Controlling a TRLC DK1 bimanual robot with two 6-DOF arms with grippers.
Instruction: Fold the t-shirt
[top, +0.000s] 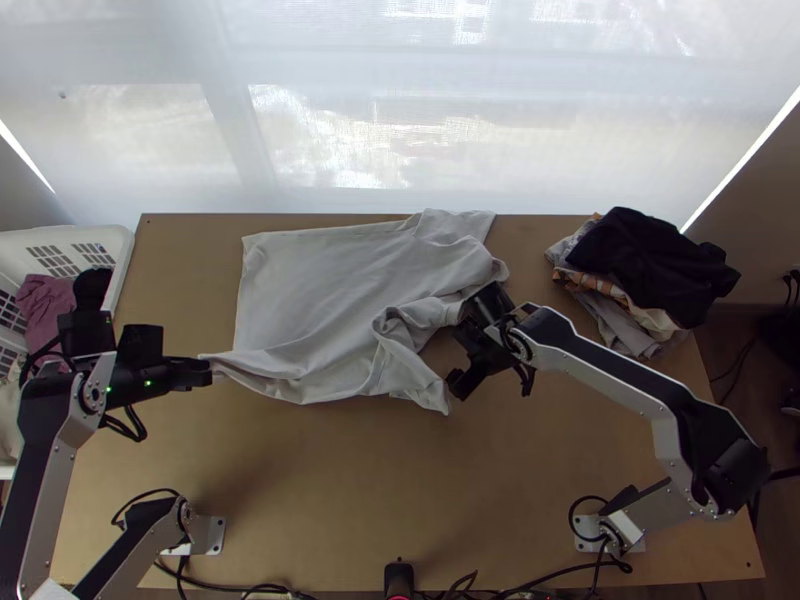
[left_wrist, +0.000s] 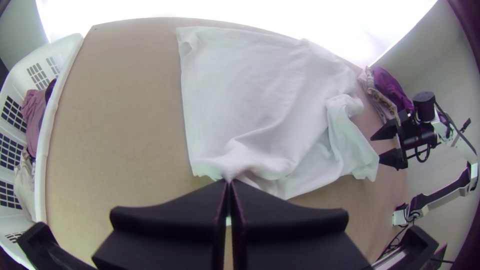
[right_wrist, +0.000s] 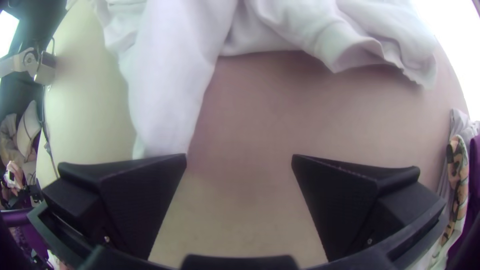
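T-shirt: 1, pale grey-white, soft cloth (top: 320, 300), lying on 1 light wooden table (top: 330, 490); body spread, near side gathered in folds, right end bunched and twisted. All places below are taken from this shirt.

Grippers: 2, black, wide-fingered. The left gripper (top: 207, 372) is at the shirt's near left corner, fingers pressed together with a pinch of its cloth between them. The right gripper (top: 466, 342) is beside the bunched right end, fingers spread wide with no cloth between them; whether 1 fingertip touches the shirt, cannot tell.

Other items. Basket: 1, white plastic with gridded openings (top: 124, 252), left of the shirt, well apart; inside, a dusty-pink garment (top: 45, 310) and a black one (top: 93, 288), among others. Pile of mixed clothes: 1 (top: 607, 315), right of the shirt, apart from it, 1 black garment (top: 655, 255) on top. Thin black cables (top: 560, 577): several, on the near side, well apart. Translucent white screen (top: 320, 140): 1, beyond the far side.

In the way: the right gripper, close against the shirt's near right part.

Orientation: long axis side to side; the straight, plain end points to the basket, the bunched end towards the pile.
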